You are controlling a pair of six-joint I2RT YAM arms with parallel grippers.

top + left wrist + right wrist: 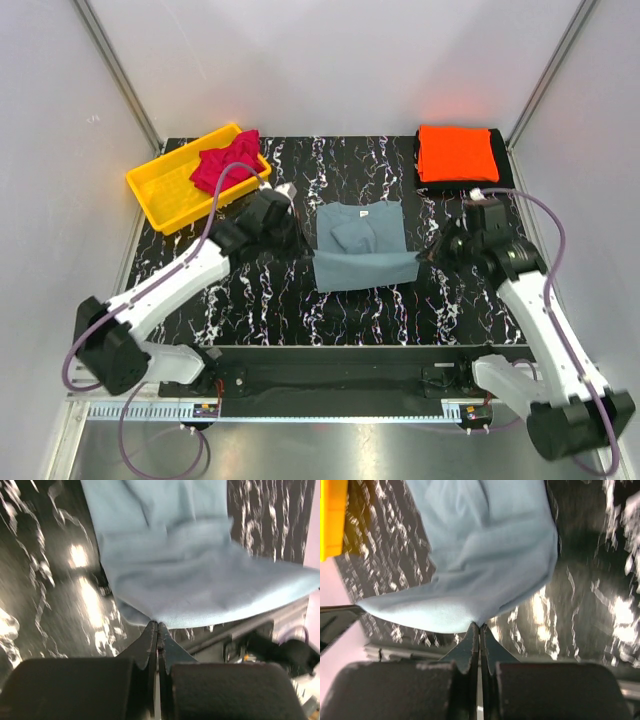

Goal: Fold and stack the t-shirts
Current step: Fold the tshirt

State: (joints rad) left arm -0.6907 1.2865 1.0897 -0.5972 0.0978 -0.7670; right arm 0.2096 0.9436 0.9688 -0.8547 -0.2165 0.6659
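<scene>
Left wrist view: the left fingers are pressed together on one hem corner of the grey-blue t-shirt. The right fingers pinch the opposite corner the same way. The cloth spreads from both tips toward the top of each frame, and its lifted edge spans between them. The rest lies in the middle of the worktop. Both bites look shallow, so a tug apart or uneven travel could free a corner or skew the fold over the rumpled middle.

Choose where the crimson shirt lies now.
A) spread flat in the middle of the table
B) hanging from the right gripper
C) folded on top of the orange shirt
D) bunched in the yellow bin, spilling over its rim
D: the crimson shirt sits crumpled at one end of the yellow bin, partly over its rim.
</scene>
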